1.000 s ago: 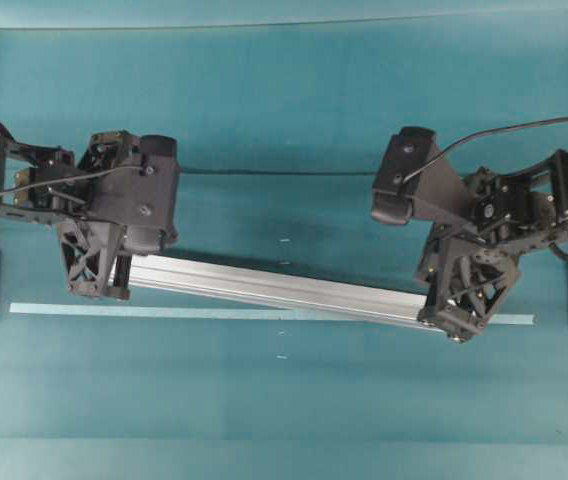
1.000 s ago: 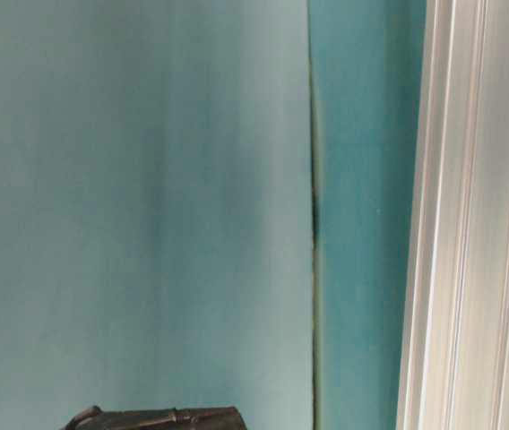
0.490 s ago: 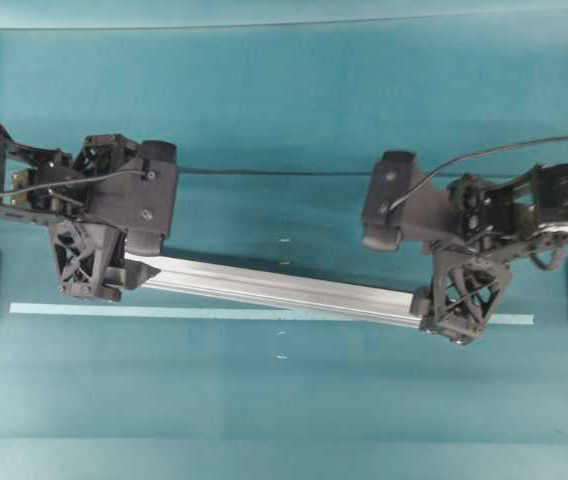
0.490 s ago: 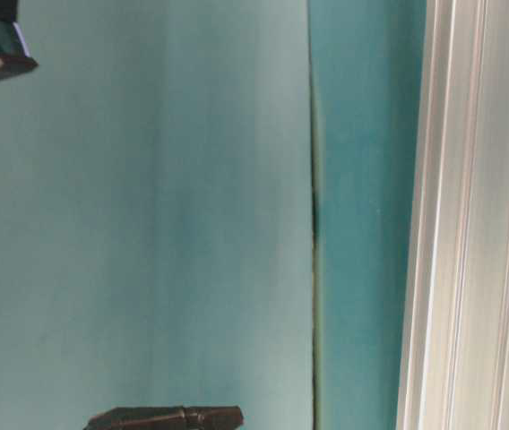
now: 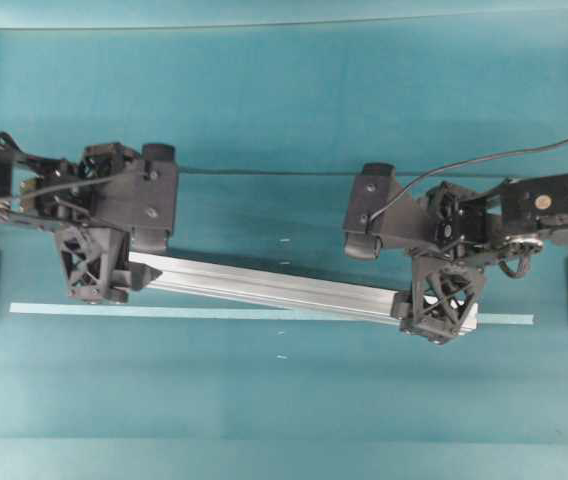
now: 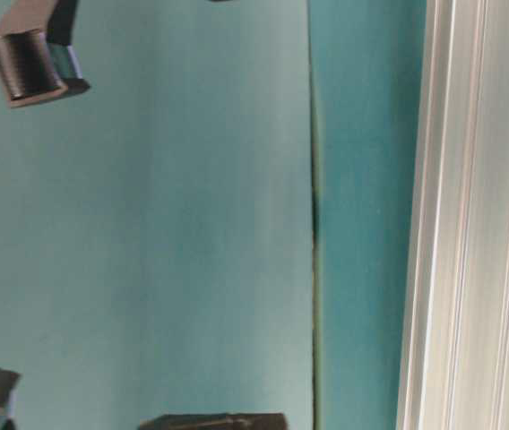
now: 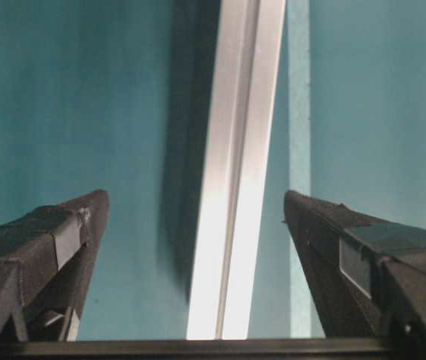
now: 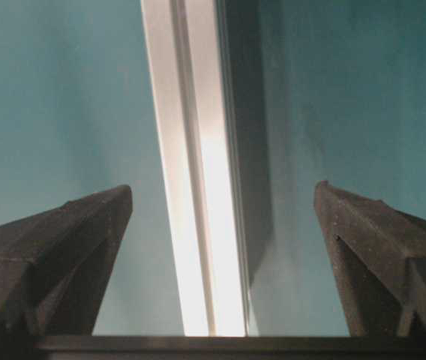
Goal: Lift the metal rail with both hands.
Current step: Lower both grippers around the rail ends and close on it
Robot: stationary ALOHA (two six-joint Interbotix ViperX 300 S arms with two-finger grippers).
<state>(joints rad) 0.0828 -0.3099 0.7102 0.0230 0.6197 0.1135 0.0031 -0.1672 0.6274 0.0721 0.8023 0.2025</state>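
**One rail, two open grippers, on a teal surface**

The metal rail [image 5: 274, 288], a single grooved silver bar, is lying slantwise across the middle of the teal table [image 5: 284, 90], its right end crossing one pale-green tape strip [image 5: 214, 313]. The left gripper [image 5: 94, 268] is hovering over the rail's left end and the right gripper [image 5: 441, 303] over its right end; both wrist views are showing the fingers [image 7: 48, 247] spread wide, clear of the rail

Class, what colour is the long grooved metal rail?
Silver; the metal rail shows best in the right wrist view.
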